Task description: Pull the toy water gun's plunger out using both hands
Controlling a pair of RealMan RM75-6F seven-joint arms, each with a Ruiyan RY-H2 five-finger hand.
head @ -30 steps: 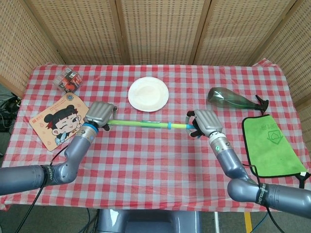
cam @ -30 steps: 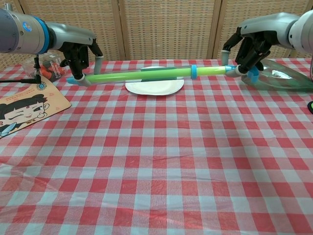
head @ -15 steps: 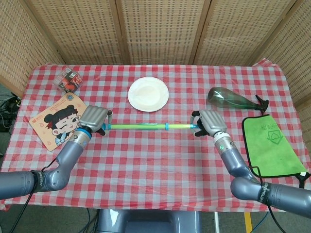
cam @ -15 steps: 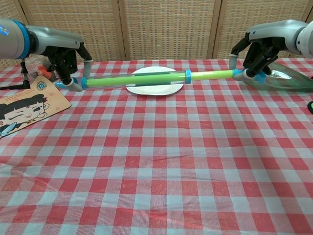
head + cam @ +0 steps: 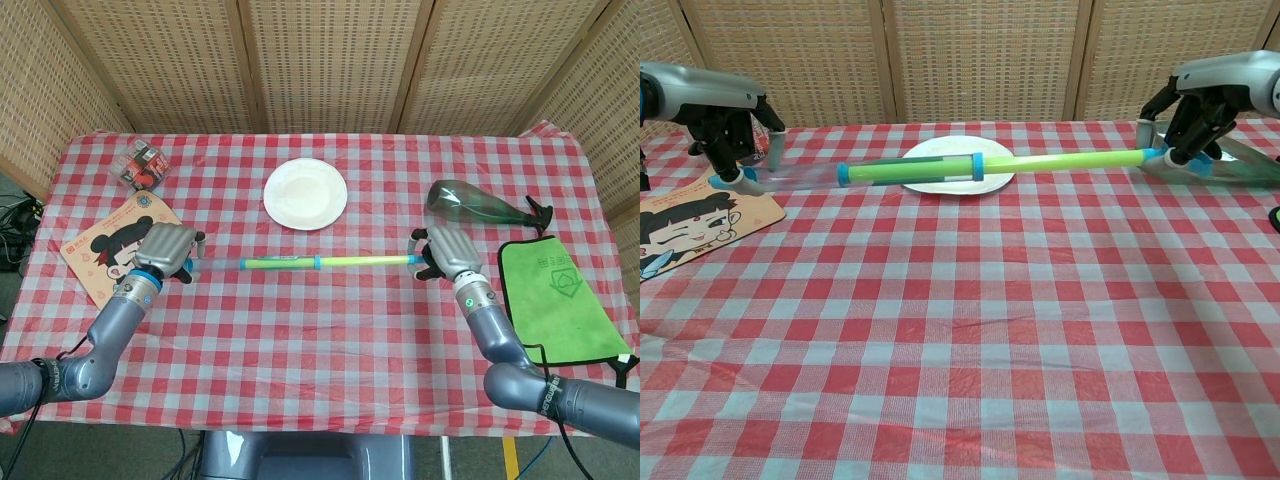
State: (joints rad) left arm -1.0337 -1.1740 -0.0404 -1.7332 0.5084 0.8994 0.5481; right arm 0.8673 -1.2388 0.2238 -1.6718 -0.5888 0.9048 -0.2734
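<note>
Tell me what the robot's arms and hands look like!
Both arms are smooth, shiny grey-blue metal tubes with rounded elbows. The left wrist wears a bright blue ring. The left hand and right hand have boxy silver-grey backs, dark fingers and light grey fingertip pads. The right forearm shows a small green dot, and dark cables hang by the left arm.

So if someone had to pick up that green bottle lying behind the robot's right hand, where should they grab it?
Probably the narrow neck of the green bottle: it lies on its side, neck pointing toward the green cloth. Coming from above, fingers could close around the slimmer part.
</note>
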